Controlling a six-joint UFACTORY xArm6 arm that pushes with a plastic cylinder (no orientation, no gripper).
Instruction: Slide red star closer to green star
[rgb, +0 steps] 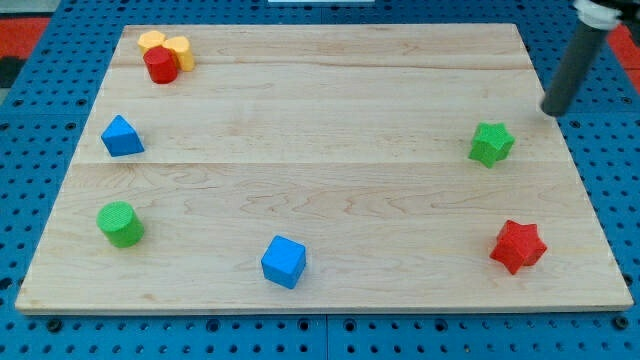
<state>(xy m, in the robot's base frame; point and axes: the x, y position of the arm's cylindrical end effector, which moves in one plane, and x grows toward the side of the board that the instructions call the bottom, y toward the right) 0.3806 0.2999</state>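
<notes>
blue cube (284, 261): sitting nearest the view's bottom, centre-left, well apart from the work area. Not posing a risk.

red star (518, 246): lying low at the view's right, close to the board's (330, 130) bottom-right corner. Nothing is touching it.

green cylinder (120, 223): sitting far at the view's left, out of play.

green star (491, 144): sitting above the red star and slightly to its left, with bare wood between them.

blue triangular block (121, 136): resting at the view's left edge, irrelevant here.

my tip (553, 110): hovering at the right edge of the board, above and to the right of the green star, near it but not touching. It's a bare rod, so nothing is opening or closing and it's holding nothing.

red cylinder (160, 66) and two yellow blocks (168, 48): huddling at the top-left corner, touching each other, one yellow one a hexagon, shape of the other unclear.

risk 1: the tip is sitting on the wrong side. Heading straight down to the red star, I'm likely clipping the green star and knocking it away.

risk 2: the red star is sitting near the edges, so getting below it is leaving little room; an off-centre push is likely spinning it or sending it off to the right.

risk 3: pushing too long is ramming it into the green star.
</notes>
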